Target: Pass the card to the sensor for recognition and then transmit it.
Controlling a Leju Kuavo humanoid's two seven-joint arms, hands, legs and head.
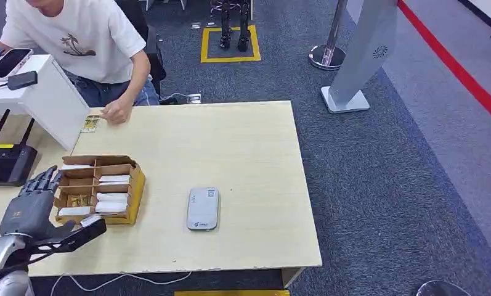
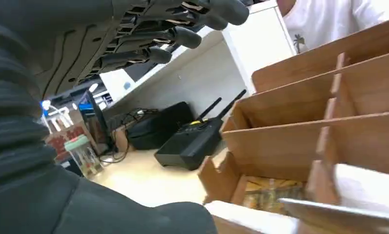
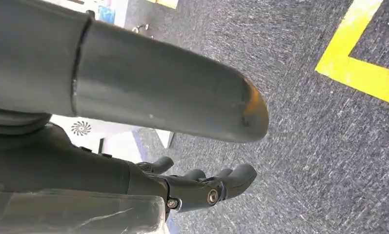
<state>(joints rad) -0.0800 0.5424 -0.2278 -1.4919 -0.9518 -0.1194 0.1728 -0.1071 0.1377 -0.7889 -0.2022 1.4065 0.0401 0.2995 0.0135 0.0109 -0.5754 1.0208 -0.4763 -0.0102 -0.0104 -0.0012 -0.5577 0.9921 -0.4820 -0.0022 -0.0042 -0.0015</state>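
Observation:
A cardboard box [image 1: 136, 192] with several compartments stands on the left of the wooden table [image 1: 243, 148], and white cards [image 1: 110, 198] lie in its slots. A grey flat sensor [image 1: 202, 208] lies to the right of the box. My left hand [image 1: 36, 206] hovers at the box's left side, its fingers spread and its thumb reaching toward the near corner, with nothing in it. In the left wrist view the fingers [image 2: 148, 39] stretch above the box [image 2: 290, 141], and a white card [image 2: 358, 190] lies in a near slot. My right hand [image 3: 202, 187] hangs over the carpet, holding nothing.
A person in a white shirt [image 1: 82, 37] sits at the far left corner with a hand [image 1: 116, 112] on a small card [image 1: 90, 124]. A black router [image 1: 5, 161] and a white box [image 1: 55, 98] stand left of the table. A grey stand [image 1: 360, 61] rises on the carpet.

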